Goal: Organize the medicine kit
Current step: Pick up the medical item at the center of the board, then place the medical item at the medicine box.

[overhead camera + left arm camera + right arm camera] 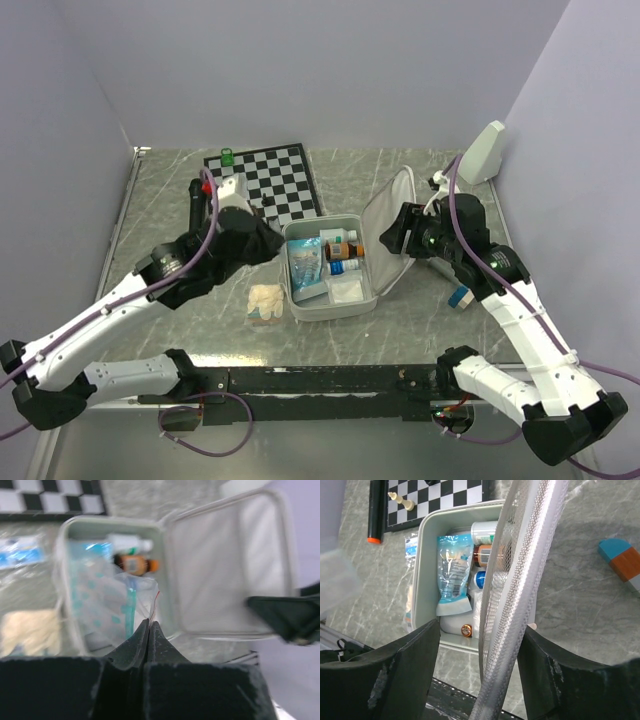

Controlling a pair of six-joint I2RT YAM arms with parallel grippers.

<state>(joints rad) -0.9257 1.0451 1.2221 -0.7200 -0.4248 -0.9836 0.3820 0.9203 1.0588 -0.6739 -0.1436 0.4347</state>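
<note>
Left gripper: your left gripper point(148, 626) has its fingers pressed together, tips meeting in a point, with a clear plastic bag with teal dots held between them.
Right gripper: your right gripper point(480, 628) is spread wide, one finger on each side of the lid's rim. There is a clear gap on the tray side.
Medicine kit: the medicine kit point(325, 305) lies open just ahead of your left fingertips. Its tray sits beyond the right gripper's tray-side finger.
Lid: the lid point(520, 575) stands raised and runs up between your right fingers, mesh lining facing the tray.
Contents: a blue-printed pouch point(454, 565) and an orange bottle point(135, 564) lie inside, past the left fingertips.
Outside the kit: a pair of beige gloves point(30, 632) rests beside your left gripper against the tray wall. A blue-and-orange block point(622, 562) lies beyond your right gripper's outer finger.
Chessboard: the chessboard point(275, 180) lies farther out than your left gripper.
</note>
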